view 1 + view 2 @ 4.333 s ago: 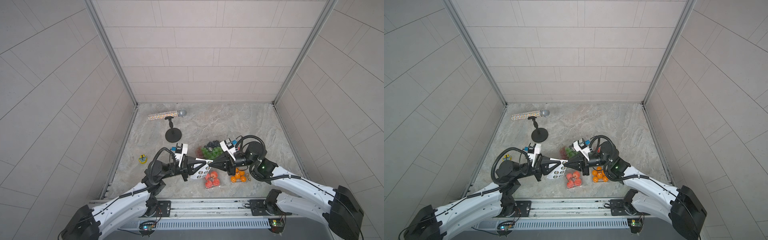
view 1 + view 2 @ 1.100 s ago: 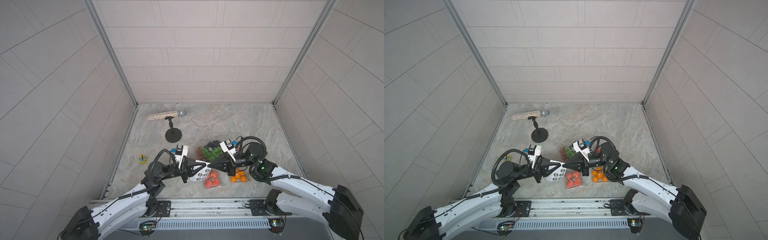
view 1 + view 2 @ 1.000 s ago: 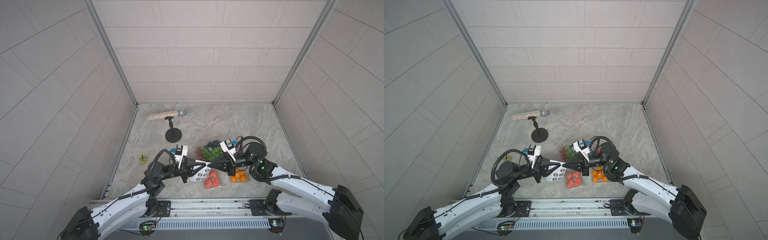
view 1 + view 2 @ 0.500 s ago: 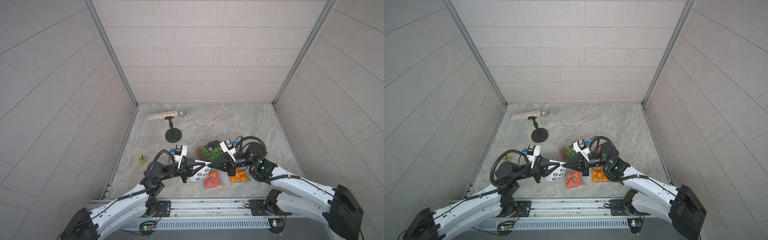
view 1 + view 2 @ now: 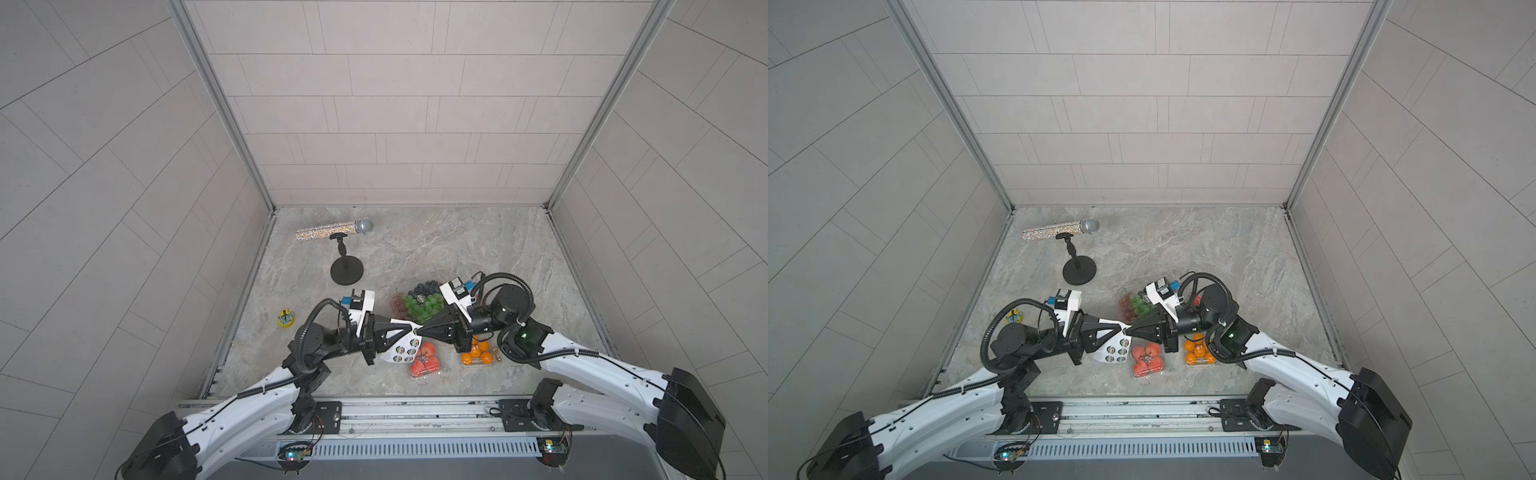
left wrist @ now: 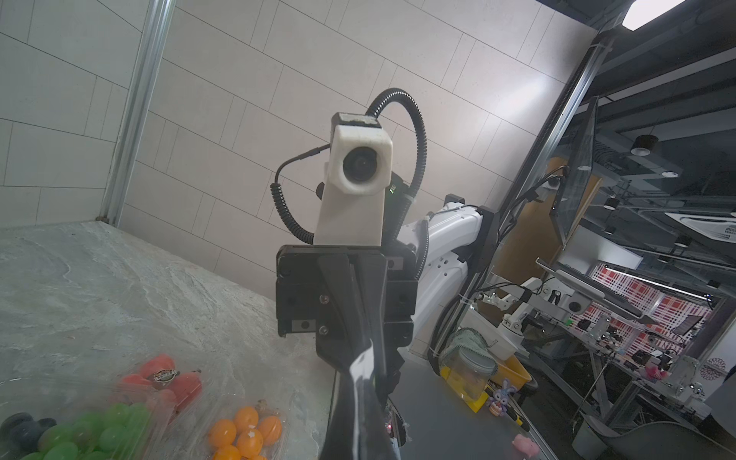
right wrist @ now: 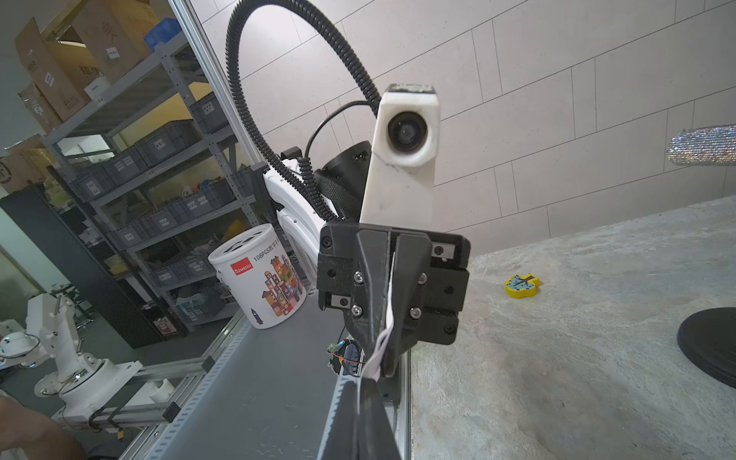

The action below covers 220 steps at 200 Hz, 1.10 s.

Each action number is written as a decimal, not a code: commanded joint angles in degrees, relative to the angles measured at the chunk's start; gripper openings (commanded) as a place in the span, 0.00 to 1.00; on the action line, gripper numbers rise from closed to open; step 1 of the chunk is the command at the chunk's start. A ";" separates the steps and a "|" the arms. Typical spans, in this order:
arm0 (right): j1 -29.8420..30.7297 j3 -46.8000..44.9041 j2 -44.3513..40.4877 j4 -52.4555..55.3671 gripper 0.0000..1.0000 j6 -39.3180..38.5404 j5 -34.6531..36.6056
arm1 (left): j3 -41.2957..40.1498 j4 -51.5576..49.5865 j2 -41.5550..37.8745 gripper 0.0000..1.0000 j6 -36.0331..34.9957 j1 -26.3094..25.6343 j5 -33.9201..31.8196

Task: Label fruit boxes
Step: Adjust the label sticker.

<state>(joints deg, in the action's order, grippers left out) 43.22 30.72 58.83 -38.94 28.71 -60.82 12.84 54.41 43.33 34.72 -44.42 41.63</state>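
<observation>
My left gripper and right gripper meet tip to tip above the table's front. Both are shut on the white sticker sheet, which hangs from the left jaws. The sheet's edge runs from the left jaws into the right ones. Below and behind them lie the fruit boxes. They are a large one with green grapes and blueberries, a small one with red fruit and one with oranges. Another red-fruit box shows beyond the grapes.
A glittery microphone rests on a black stand at the back left. A small yellow toy lies near the left wall. Tiled walls enclose the stone table on three sides.
</observation>
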 commanded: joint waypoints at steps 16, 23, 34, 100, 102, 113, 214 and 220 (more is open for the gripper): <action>0.20 0.15 -0.89 -1.27 0.00 -1.14 -0.22 | -0.53 1.64 -0.79 0.00 0.44 0.04 0.98; 0.20 0.01 -1.12 -1.86 0.00 -0.89 -0.30 | -0.46 1.39 -0.62 0.00 0.36 0.01 1.00; 0.31 0.02 -1.29 -2.38 0.00 -0.50 -0.31 | -0.45 1.32 -0.19 0.00 0.27 -0.02 0.95; 0.04 0.62 -2.14 4.43 0.11 -3.91 2.22 | -1.39 2.72 -1.50 0.00 1.06 0.04 0.60; 0.05 0.51 -2.14 4.23 0.12 -3.74 2.09 | -1.34 2.54 -1.72 0.00 1.05 0.04 0.50; 0.08 0.03 -1.80 2.42 0.16 -2.60 1.51 | -1.01 0.48 -2.70 0.00 0.04 0.04 0.07; 0.75 0.20 0.85 -1.25 0.11 -1.24 -0.73 | 1.09 -3.17 -3.43 0.00 -1.37 0.04 -0.38; 0.77 0.17 0.93 -1.19 0.11 -1.29 -0.71 | 1.14 -3.16 -3.41 0.00 -1.40 0.04 -0.38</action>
<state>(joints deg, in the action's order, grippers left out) 43.48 30.72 59.51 -37.65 27.40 -60.05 12.10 49.80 39.92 34.46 -44.42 40.86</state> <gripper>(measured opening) 0.120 0.039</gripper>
